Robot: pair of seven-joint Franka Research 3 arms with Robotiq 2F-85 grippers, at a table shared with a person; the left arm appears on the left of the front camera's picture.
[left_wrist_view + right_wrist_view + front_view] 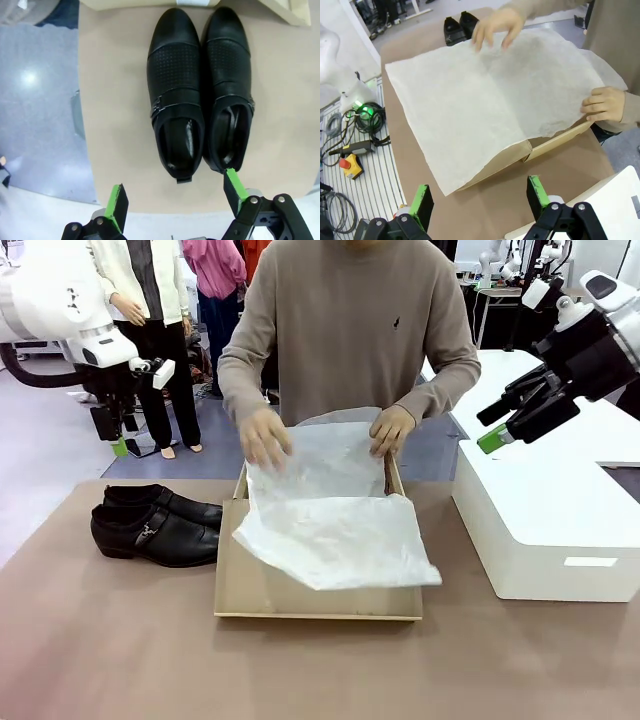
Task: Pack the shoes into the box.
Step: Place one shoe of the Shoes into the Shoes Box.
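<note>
Left wrist view: shoes (175, 75) mid-frame look stiff, glossy, probably slippery, so grip the heel collar rim; left jaws, right jaws wide open, empty.

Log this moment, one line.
shoes on table | box: person's hands on tissue paper | left gripper open, aimed at shoes | right gripper open, empty

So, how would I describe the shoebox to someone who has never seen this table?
On the brown table, just before the person, between the black shoes and a bigger white box, lies the cardboard shoebox. It alone is shallow and brown, with white tissue paper draped over it.
</note>
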